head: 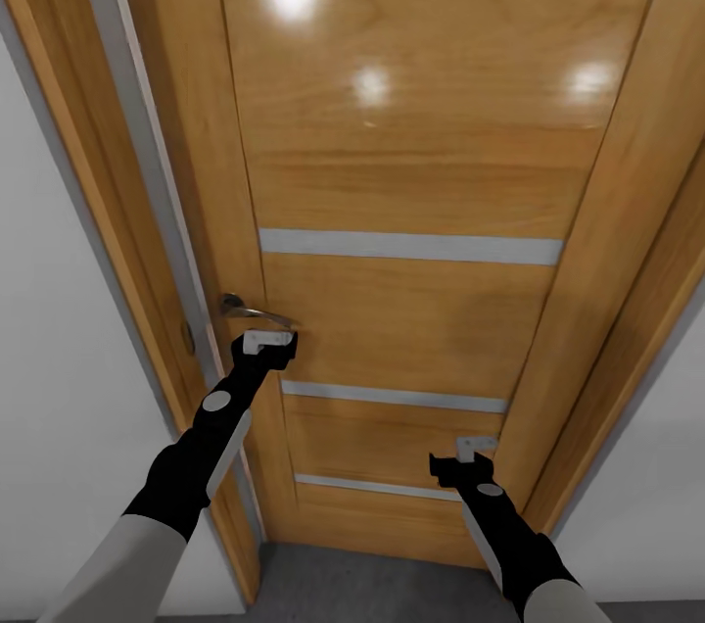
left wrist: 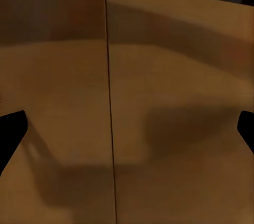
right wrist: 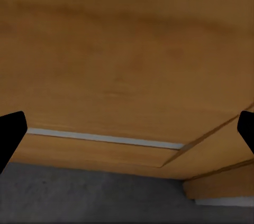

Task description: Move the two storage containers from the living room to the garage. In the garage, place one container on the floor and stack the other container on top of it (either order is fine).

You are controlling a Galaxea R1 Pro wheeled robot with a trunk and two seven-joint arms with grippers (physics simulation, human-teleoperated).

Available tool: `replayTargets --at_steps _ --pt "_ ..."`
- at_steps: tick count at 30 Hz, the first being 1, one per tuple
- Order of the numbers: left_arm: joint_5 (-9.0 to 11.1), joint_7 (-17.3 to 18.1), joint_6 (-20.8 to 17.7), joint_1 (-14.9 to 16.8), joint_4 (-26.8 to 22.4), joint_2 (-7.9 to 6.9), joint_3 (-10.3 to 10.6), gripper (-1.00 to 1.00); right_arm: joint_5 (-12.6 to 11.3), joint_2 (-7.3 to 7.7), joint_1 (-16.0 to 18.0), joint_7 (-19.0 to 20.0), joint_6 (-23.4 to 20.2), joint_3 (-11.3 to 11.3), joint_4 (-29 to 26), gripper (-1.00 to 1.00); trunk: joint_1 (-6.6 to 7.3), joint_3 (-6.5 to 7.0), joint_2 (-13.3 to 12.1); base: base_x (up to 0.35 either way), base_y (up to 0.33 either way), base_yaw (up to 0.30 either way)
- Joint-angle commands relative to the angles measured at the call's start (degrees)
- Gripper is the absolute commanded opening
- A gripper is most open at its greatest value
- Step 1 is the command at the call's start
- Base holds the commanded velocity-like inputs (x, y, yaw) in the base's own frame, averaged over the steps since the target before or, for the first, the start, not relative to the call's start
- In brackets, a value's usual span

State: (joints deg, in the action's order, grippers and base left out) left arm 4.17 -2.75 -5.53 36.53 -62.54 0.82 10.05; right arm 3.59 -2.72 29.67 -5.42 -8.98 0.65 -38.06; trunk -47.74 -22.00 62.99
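Grey upper arms, black forearms with grey round discs, white-tipped left claw (head: 268, 341), right claw (head: 475, 449).

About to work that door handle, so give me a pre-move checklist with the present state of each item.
1. Left gripper close to the door handle: ok, it sits just below the lever.
2. Left gripper open, ready to grasp: ok, the left wrist view shows its fingers spread wide with only wood between them.
3. Handle already gripped: not ok, nothing is between the fingers.
4. Right gripper free: ok, open and empty, facing the lower door panel.
5. Door open: slightly, it looks ajar in its frame.
6. Which way the door swings: cannot tell.
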Motion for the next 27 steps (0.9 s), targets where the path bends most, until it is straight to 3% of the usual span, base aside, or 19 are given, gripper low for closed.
replayTargets --at_steps 1,27 --pt "0.5 -0.2 -0.3 0.0 -0.1 -0.03 0.2 1.00 0.4 -0.01 0.0 -0.2 -0.4 0.1 -0.1 1.00 -0.01 -0.06 0.0 0.072 0.000 0.000" --pt "0.4 -0.3 0.3 0.0 0.1 -0.03 0.1 1.00 0.5 0.08 0.0 -0.3 -0.3 -0.1 -0.4 1.00 -0.01 -0.06 0.0 0.062 0.000 0.000"
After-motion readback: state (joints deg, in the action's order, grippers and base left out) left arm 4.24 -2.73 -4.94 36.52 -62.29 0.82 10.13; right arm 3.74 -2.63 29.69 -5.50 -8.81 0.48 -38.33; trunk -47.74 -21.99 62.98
